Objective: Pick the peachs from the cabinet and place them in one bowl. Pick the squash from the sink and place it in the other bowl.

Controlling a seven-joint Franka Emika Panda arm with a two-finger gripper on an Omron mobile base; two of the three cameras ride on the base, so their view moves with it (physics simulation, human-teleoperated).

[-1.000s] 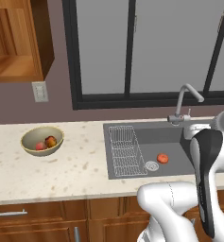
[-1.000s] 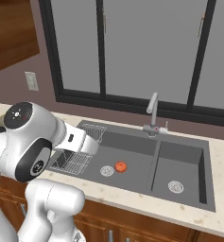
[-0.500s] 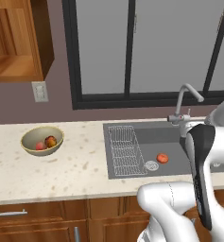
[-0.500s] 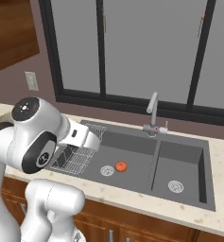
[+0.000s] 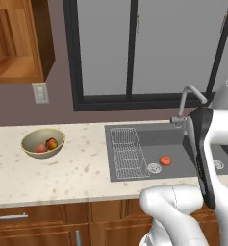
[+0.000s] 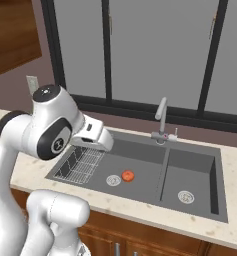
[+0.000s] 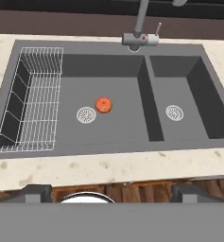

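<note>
Squash (image 7: 103,105) lies on the floor of the big left basin of the sink (image 7: 108,137), just beside the round drain (image 7: 86,115) and touching nothing else. It is small, round and orange-red. A wire rack (image 7: 30,104) fills the left end of the same basin, well apart from the squash. The silver tap (image 7: 141,28) stands at the back edge, between the 2 basins. The right basin has its own drain.

The tool (image 7: 108,191) hangs high over the front edge of the sink, above the speckled desk (image 7: 108,168). Its 2 dark tips sit far apart at the bottom of the hand view, and nothing is between them.

From the left base view, the tan bowl (image 5: 43,142) rests on the desk, well to the left of the sink. The 2 peachs (image 5: 46,145) lie inside it, side by side and touching. The cabinet (image 5: 19,41) hangs on the wall above the bowl, and its inside shows bare wood.
</note>
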